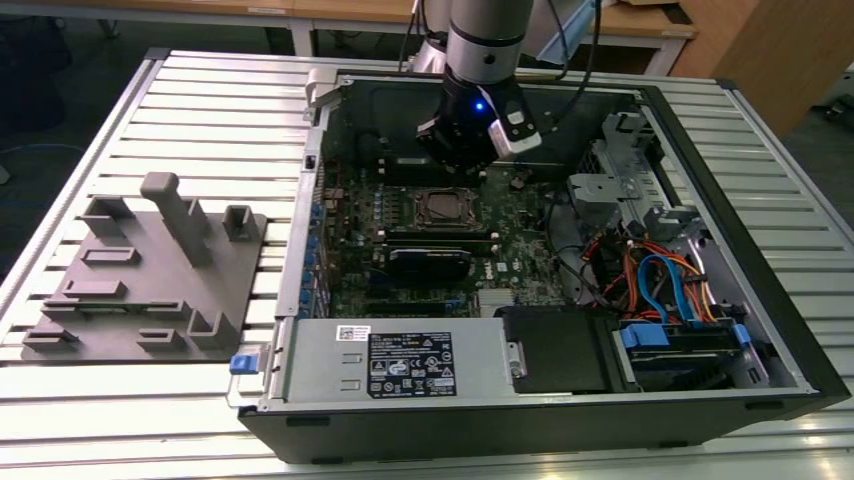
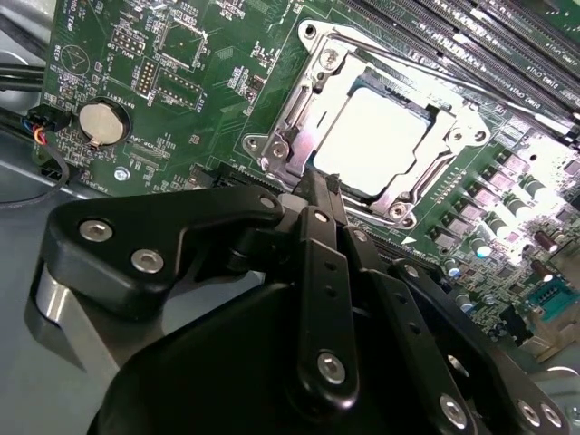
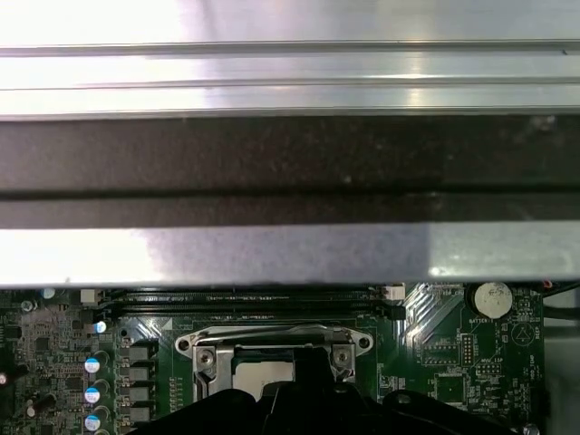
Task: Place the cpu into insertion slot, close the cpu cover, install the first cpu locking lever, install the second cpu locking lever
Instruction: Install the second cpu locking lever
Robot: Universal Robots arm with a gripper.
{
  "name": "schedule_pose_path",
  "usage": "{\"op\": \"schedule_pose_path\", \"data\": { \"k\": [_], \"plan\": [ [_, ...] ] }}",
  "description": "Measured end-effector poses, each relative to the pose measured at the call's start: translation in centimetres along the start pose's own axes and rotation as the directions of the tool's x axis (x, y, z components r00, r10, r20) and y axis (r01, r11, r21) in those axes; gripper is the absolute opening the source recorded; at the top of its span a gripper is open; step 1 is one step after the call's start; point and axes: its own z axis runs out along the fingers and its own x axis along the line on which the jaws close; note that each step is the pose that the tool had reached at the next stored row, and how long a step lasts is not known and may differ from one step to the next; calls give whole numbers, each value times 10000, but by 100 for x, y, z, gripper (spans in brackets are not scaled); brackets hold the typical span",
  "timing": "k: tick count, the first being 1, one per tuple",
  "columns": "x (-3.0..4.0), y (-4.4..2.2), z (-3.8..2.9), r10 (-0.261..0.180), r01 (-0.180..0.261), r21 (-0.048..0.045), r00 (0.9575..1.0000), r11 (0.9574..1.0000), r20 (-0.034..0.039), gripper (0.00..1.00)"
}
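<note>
The gripper [image 1: 465,150] hangs inside the open computer case [image 1: 747,300], just above the slot [image 1: 442,208] in the middle of the exterior view. In the second wrist view its fingers [image 2: 319,195] are pressed together, holding nothing. The cpu [image 2: 372,138] sits in the slot with the cover [image 2: 299,109] down around it. The case wall [image 3: 290,172] is close behind.

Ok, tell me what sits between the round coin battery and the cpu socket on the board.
In the second wrist view, bare green board with small chips and pin headers lies between the coin battery and the cpu cover framing the cpu. Nothing loose lies there.
</note>
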Motion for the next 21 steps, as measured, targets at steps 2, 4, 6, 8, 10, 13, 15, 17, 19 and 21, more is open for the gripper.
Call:
{"op": "schedule_pose_path", "data": {
  "k": [2,4,6,8,10,13,15,17,19,21],
  "plan": [
    [0,-3,0,0,0,0,10000,10000,0,10],
    [0,-3,0,0,0,0,10000,10000,0,10],
    [0,-3,0,1,-1,0,10000,10000,0,10],
    [0,-4,0,0,0,0,10000,10000,0,10],
    [0,-4,0,0,0,0,10000,10000,0,10],
    [0,-4,0,0,0,5,10000,10000,1,10],
    [0,-4,-6,-1,1,13,10000,10000,-1,10],
    [0,-2,-22,0,0,11,10000,10000,1,10],
    [0,-1,-55,1,-1,11,10000,10000,1,10],
    [0,-1,-73,1,-1,12,10000,10000,0,10]
  ]
}}
